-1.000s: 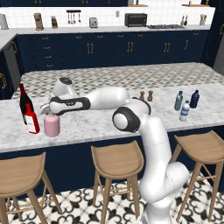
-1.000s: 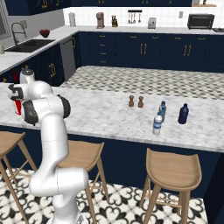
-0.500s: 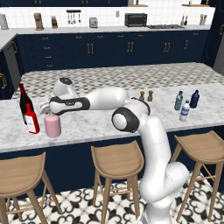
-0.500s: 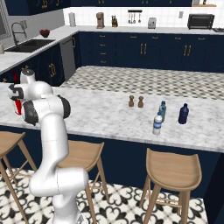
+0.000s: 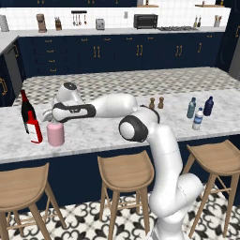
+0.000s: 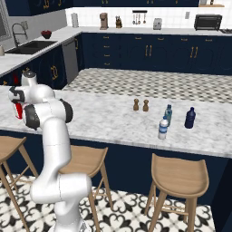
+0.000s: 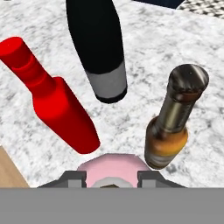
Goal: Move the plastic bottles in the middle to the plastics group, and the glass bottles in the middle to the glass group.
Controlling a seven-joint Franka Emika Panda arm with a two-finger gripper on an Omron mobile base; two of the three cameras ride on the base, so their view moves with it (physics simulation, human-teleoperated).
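The pink bottle (image 5: 55,133) stands upright on the marble counter (image 5: 108,133), directly under the gripper (image 5: 50,117). In the hand view the pink bottle (image 7: 113,168) lies between the two finger tips (image 7: 72,178), one at each side of it. Whether the fingers press on it or stand just clear I cannot tell.

Just beyond the gripper in the hand view stands the brown beer bottle (image 7: 175,118), upright and close beside the pink one. The red bottle (image 7: 52,103) is on the other side, and the dark wine bottle (image 7: 98,48) rises farther ahead between them. From the left base view the red bottle (image 5: 33,131) and the wine bottle (image 5: 26,110) stand just beside the pink bottle.

Well apart from the gripper, at the far end of the counter, the clear water bottle (image 5: 198,119) stands near the teal bottle (image 5: 191,108) and the navy bottle (image 5: 208,106). Two small brown shakers (image 5: 156,103) stand between the groups.
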